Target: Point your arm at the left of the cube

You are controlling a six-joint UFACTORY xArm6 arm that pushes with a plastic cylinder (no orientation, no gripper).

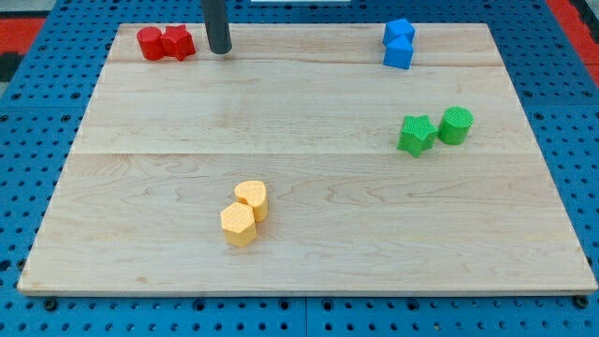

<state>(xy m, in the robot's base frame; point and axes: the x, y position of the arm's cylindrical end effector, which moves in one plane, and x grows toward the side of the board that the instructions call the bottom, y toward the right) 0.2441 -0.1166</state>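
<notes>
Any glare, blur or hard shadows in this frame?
Camera view: lighting even, no glare on the wooden board; blocks cast only faint soft shadows; yellow blocks and green blocks sharp; my tip near the red blocks is crisp, rod cropped at view's top.

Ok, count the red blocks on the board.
2. One red block sits at the view's top left corner, the other red block touching its right side. My tip stands just right of them. None looks hidden.
</notes>
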